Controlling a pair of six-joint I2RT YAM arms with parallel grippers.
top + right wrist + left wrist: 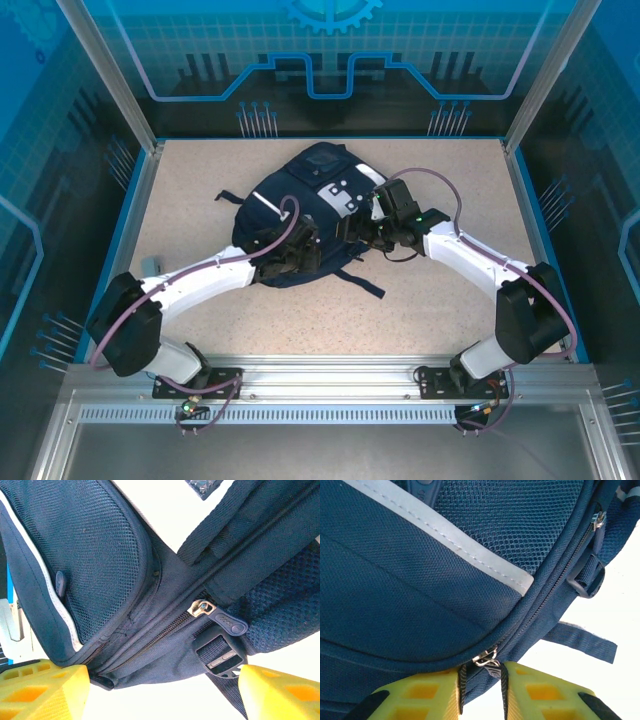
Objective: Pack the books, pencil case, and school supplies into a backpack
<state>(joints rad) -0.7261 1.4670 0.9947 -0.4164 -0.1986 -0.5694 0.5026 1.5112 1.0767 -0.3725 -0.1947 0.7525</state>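
Backpack [320, 170] flat mid-table, soft, limp fabric; likely best gripped at zipper pull [486, 660]. Left gripper [480, 685] nearly closed, pinching that pull. Right gripper [164, 680] spread wide astride backpack edge, empty.

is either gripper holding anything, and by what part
The left gripper pinches the backpack at its zipper seam, beside the metal pull. The right gripper is open, holding nothing.

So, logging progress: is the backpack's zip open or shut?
Shut where visible: on the backpack the zipper teeth run meshed up from the zipper pull pinched by the left gripper; no gap shows.
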